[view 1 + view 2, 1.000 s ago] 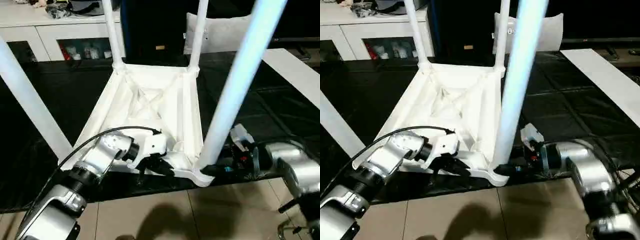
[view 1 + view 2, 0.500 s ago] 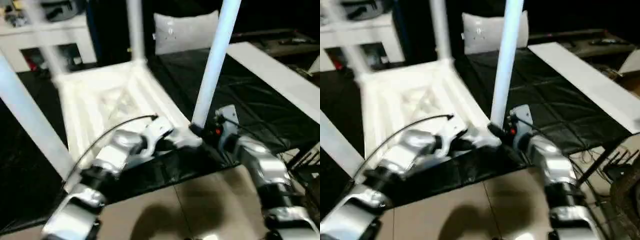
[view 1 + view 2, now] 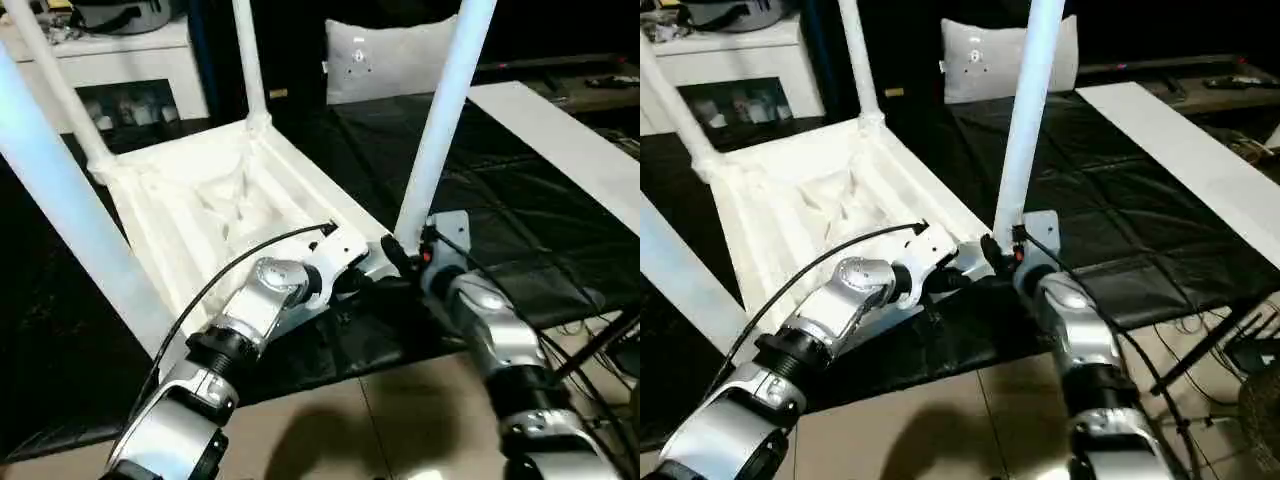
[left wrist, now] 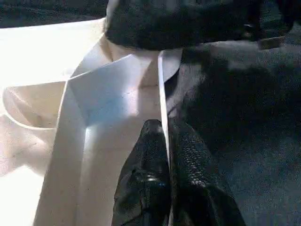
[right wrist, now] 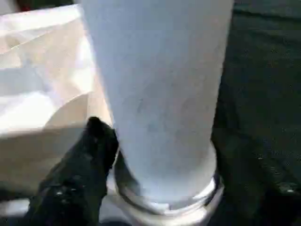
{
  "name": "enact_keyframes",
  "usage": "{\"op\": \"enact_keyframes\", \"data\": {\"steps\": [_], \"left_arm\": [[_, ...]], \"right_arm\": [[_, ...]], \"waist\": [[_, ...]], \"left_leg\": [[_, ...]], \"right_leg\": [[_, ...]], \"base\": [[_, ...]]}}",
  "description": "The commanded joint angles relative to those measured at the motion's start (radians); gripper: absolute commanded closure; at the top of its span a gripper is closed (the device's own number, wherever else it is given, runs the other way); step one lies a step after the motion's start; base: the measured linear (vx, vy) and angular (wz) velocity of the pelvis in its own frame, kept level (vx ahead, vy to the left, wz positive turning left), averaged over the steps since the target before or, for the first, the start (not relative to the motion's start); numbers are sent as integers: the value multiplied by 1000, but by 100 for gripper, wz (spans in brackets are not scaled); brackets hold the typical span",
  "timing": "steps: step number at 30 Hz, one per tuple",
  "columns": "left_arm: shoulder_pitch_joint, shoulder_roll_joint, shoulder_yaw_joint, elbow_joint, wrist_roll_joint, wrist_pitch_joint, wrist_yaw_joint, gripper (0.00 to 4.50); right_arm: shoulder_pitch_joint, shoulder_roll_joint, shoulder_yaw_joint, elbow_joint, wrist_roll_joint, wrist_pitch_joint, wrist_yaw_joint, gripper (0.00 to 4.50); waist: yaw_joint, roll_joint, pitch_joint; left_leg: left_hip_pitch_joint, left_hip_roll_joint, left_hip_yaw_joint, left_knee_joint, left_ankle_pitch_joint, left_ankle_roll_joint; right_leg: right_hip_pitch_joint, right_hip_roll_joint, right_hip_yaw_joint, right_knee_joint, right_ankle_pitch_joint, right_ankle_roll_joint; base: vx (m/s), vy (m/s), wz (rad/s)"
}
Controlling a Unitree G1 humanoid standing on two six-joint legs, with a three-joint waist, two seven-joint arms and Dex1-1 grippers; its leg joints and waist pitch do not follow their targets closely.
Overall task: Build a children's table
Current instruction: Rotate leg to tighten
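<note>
The children's table (image 3: 215, 215) is flipped upside down on the black mat (image 3: 520, 210), legs up. Its near rim is pinched by the left tool (image 4: 164, 141); the near-corner leg (image 3: 440, 120) is clamped at its base by the right tool (image 5: 155, 155).

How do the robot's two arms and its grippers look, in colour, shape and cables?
Both forearms are silver metal cylinders with black ring joints. The left arm ends in a white wrist housing, with a thin black cable arching over it. The right arm carries a grey bracket with a small red mark. Each gripper's fingers are black and textured.
</note>
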Motion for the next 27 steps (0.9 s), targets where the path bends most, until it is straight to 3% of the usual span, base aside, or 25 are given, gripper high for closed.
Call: {"op": "enact_keyframes", "data": {"steps": [1,4,8,12,16,19,27], "left_arm": [[-11,25,5,-11,-1,-70,-37,450],[-3,61,-11,-12,2,-112,-101,450],[11,119,-38,-25,-14,-164,-230,450],[25,163,-60,-51,-37,-220,-350,450],[35,221,-96,-82,-47,-258,-494,450],[29,244,-111,-77,-40,-284,-546,450],[23,262,-121,-84,-49,-297,-606,450]], "right_arm": [[16,-38,10,-45,22,14,100,67],[32,-101,9,-79,45,20,203,41],[54,-213,33,-151,94,59,403,5],[53,-293,71,-164,79,21,532,5],[50,-348,102,-178,122,27,720,5],[54,-366,134,-201,152,48,824,42],[44,-359,202,-203,151,76,917,113]], "waist": [[8,-11,-74],[11,-6,-71],[14,-10,-72],[29,-9,-74],[46,-11,-76],[61,-9,-74],[71,-12,-71]], "left_leg": [[-3,20,5,-59,-135,103],[0,21,3,-61,-162,87],[-1,21,3,-59,-161,93],[-1,26,4,-59,-149,95],[0,36,4,-58,-130,105],[5,36,6,-59,-151,99],[6,30,6,-61,-173,64]], "right_leg": [[75,-55,64,-66,-333,-82],[73,-55,62,-73,-382,-61],[75,-52,62,-73,-388,-50],[72,-55,65,-66,-370,-68],[67,-56,70,-53,-313,-103],[66,-58,71,-55,-340,-106],[65,-58,68,-67,-431,-65]], "base": [[0,0,0],[0,0,0],[0,0,0],[0,0,0],[0,0,0],[0,0,0],[0,0,0]]}}
